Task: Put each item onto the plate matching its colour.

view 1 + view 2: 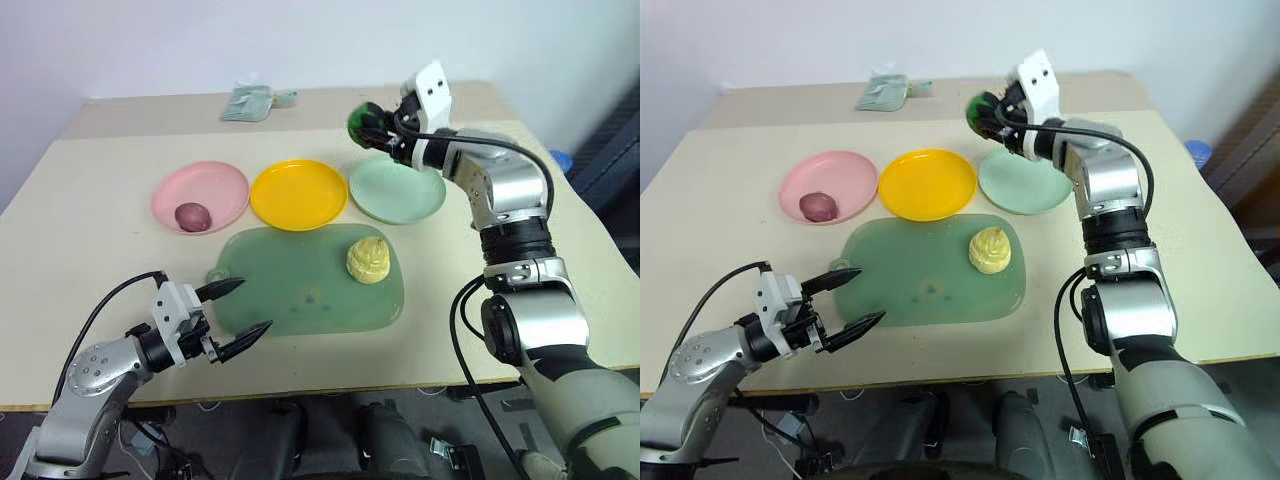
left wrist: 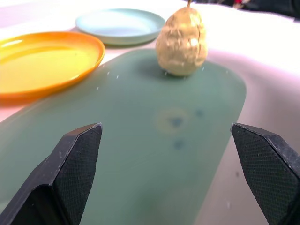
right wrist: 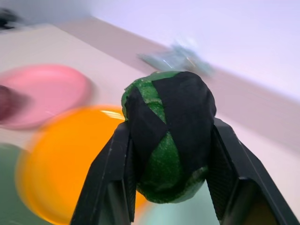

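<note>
The right wrist view shows up close what the head views give only small: the right pincer (image 3: 171,154) is clamped on the green-and-black item (image 3: 171,140), one finger on each flank. From the head it hangs in the air above the far edge of the mint plate (image 1: 397,190). The left wrist view looks between the wide-apart fingers (image 2: 70,164) of the left pincer (image 1: 243,308), which holds nothing, across the green mat (image 1: 300,280) to the pale yellow item (image 2: 182,42) standing on it.

The worktop (image 1: 90,250) is pale beige, with a white wall behind. Three plates sit in a row at its middle: pink plate (image 1: 215,185) at 9 o'clock, yellow plate (image 1: 298,194) central, mint at 3 o'clock. The maroon item (image 1: 193,216) lies on the pink plate. A crumpled packet (image 1: 250,102) lies at 12 o'clock, near the far edge.
</note>
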Tool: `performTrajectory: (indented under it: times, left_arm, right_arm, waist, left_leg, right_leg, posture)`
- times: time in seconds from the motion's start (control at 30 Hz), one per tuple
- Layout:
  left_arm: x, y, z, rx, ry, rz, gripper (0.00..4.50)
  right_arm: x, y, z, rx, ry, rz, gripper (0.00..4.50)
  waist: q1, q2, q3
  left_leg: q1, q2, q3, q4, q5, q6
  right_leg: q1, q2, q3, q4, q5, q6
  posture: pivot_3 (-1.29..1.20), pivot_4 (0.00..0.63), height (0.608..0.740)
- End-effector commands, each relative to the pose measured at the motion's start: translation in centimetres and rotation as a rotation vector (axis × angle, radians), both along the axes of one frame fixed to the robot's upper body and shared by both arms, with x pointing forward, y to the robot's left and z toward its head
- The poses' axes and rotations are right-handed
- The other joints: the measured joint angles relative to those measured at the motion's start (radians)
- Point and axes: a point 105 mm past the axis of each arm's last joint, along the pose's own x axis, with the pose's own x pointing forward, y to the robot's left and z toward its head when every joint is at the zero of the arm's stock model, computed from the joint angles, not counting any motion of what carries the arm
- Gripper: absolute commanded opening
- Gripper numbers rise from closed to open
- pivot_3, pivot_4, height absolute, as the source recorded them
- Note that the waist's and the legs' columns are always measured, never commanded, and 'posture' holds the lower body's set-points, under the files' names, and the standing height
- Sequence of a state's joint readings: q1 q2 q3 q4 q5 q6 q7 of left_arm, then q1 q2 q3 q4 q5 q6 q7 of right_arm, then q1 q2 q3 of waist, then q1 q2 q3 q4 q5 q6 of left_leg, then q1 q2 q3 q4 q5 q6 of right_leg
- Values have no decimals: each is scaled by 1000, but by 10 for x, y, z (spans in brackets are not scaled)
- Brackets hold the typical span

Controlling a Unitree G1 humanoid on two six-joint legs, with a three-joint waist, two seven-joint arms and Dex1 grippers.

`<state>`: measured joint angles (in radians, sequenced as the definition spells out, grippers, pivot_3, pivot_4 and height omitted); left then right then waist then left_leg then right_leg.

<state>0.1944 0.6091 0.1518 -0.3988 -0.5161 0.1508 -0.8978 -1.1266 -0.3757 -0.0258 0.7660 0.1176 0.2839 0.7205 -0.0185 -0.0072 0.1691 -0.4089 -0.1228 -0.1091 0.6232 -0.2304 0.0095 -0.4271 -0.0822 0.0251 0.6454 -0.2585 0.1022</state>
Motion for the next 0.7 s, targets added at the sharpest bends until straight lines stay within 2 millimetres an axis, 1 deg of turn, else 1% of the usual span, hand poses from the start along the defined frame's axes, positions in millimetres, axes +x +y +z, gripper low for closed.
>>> performTrajectory:
  times: [0.03, 0.17, 0.23, 0.27, 0.33, 0.37, 0.4, 0.47, 0.57, 0.63, 0.7]
  left_arm:
    - [-2, 3, 17, -1, -53, -14, 4500]
    - [-2, 4, 24, 6, -71, -8, 4500]
    - [-2, 3, 28, 13, -82, -3, 4500]
    - [-1, 1, 31, 10, -88, 0, 4500]
    - [0, -3, 37, 4, -96, 2, 4500]
    - [1, -5, 39, 3, -98, 1, 4500]
    - [2, -6, 40, 3, -99, 0, 4500]
    - [5, -7, 42, 3, -101, 0, 4500]
    - [10, -7, 42, -3, -100, 6, 4500]
    - [12, -9, 40, -13, -88, -7, 4500]
    - [13, -10, 35, -16, -73, -27, 4500]
  right_arm:
    - [13, -12, 17, 41, -93, -74, 1341]
    - [20, -16, -5, 37, -54, -128, 1341]
    - [22, -17, -14, 41, -30, -141, 2354]
    - [22, -18, -19, 38, -17, -147, 2622]
    - [22, -20, -27, 38, 0, -154, 3608]
    - [22, -21, -30, 40, 5, -159, 4171]
    - [21, -23, -31, 40, 6, -165, 4455]
    - [21, -27, -32, 48, -1, -170, 4455]
    - [18, -38, -27, 67, -29, -168, 4455]
    - [9, -44, -22, 94, -39, -103, 4455]
    - [-9, -45, -18, 118, -35, -10, 4455]
  waist:
    - [-7, 1, 0]
    - [-16, 1, 0]
    - [-17, 1, 0]
    - [-17, 1, 1]
    - [-17, 1, 1]
    - [-16, 1, 1]
    - [-17, 1, 1]
    - [-18, 1, 1]
    - [-17, 1, 1]
    - [-12, 1, 1]
    - [-4, 1, 1]
  left_leg:
    - [0, 0, 0, -1, 1, -1]
    - [0, 0, 0, -2, 1, -2]
    - [0, 0, 0, -2, 1, -2]
    - [0, 0, 0, -2, 1, -2]
    - [0, 0, 0, -2, 1, -2]
    - [0, 0, 0, -2, 1, -2]
    - [0, 0, 0, -2, 1, -2]
    - [0, 0, 0, -2, 2, -3]
    - [0, 0, 0, -2, 2, -4]
    - [0, 0, 0, -1, 2, -4]
    - [0, 0, 0, -1, 2, -3]
  right_leg:
    - [-1, 0, 0, 0, 0, 0]
    - [-1, 0, 0, 0, -1, -1]
    - [-1, 0, 0, 0, -1, -1]
    - [-1, 0, 0, 0, -1, -1]
    - [-1, 0, 0, 0, -1, -1]
    - [-1, 0, 0, 0, -1, -1]
    - [-1, 0, 0, 0, -1, -1]
    - [-1, 0, 0, 0, -1, -1]
    - [-1, 1, 0, 0, -1, -1]
    - [0, 1, 0, 0, -1, -1]
    - [0, 1, 0, 0, -1, -1]
  posture:
    - [0, 150, 740]
    - [0, 150, 740]
    - [0, 150, 740]
    - [0, 150, 740]
    - [0, 150, 740]
    - [0, 150, 740]
    - [0, 150, 740]
    - [0, 150, 740]
    - [0, 150, 740]
    - [0, 150, 740]
    - [0, 150, 740]
